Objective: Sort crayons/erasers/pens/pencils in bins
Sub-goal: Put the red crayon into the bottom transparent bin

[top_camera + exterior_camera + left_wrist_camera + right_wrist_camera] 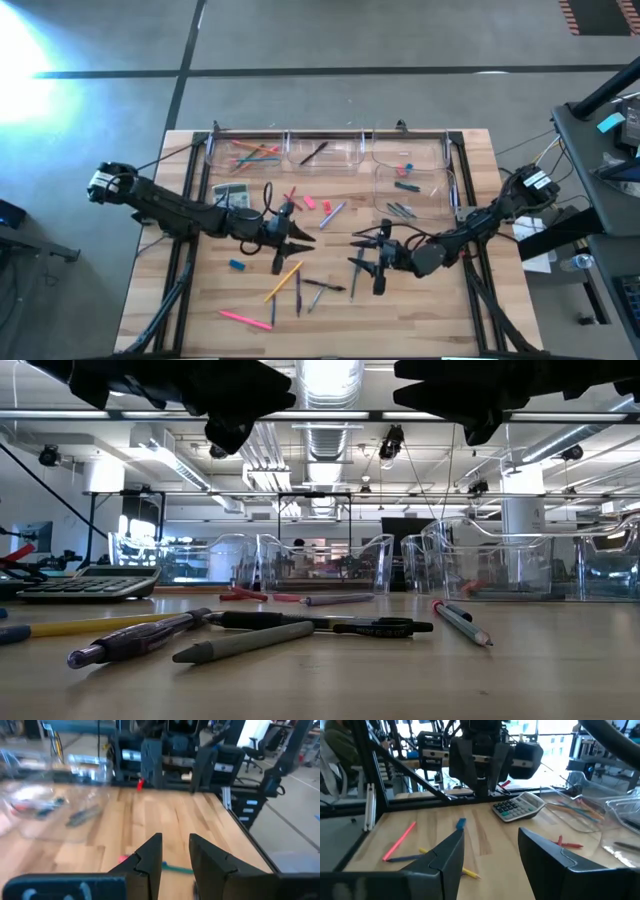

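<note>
Sorting is partly done: some bins (324,152) hold sticks, yet pencils (283,282), pens (325,285) and erasers (309,202) lie around both sets of empty, parted fingers (150,857).

Wooden table (200,300), bins (415,152), calculator (231,193), pens (325,286), pencils (283,281)

The left gripper (175,851) hung over the wooden table (165,820), its 2 dark fingers (150,857) slightly parted with nothing between them. Clear bins (45,805) holding dark pens (82,816) stood beyond, blurred.
</note>
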Robot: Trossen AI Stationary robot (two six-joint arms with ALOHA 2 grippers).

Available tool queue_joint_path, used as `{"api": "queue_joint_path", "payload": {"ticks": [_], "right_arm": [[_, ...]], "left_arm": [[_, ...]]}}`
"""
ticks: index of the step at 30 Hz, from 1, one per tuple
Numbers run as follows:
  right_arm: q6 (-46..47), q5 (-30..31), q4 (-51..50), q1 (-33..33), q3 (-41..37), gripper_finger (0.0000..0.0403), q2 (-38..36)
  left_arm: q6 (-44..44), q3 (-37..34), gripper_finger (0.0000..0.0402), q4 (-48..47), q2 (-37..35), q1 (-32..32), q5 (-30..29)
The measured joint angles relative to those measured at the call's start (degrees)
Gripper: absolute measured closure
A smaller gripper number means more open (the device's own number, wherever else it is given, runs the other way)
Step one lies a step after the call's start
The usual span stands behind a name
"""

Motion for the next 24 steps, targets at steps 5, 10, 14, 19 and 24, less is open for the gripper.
{"api": "queue_joint_path", "payload": {"ticks": [5, 10, 14, 19, 24], "right_arm": [[-1.00, 0.00, -1.31, -0.11, 0.00, 0.0227, -0.04], [-1.09, 0.00, -2.69, -0.34, -0.01, 0.0227, 0.50], [1.45, 0.03, -4.20, -0.78, -0.03, 0.0227, 0.96], [4.01, -0.04, -4.38, -0.72, -0.02, 0.0227, 1.98], [4.40, -0.02, -4.19, -0.74, -0.02, 0.0227, 2.41]], "left_arm": [[-1.61, -0.02, 0.0318, -2.20, -0.31, -0.41, -0.97], [-1.67, -0.02, 0.0318, -2.45, -0.15, -0.41, -1.32], [-1.67, -0.04, 0.0318, -2.47, -0.13, -0.41, -1.38], [-1.48, -0.05, 0.0318, -2.45, 0.13, -0.60, 0.04], [0.15, 0.01, 0.0318, -2.41, 0.15, -0.40, 0.14]]}}
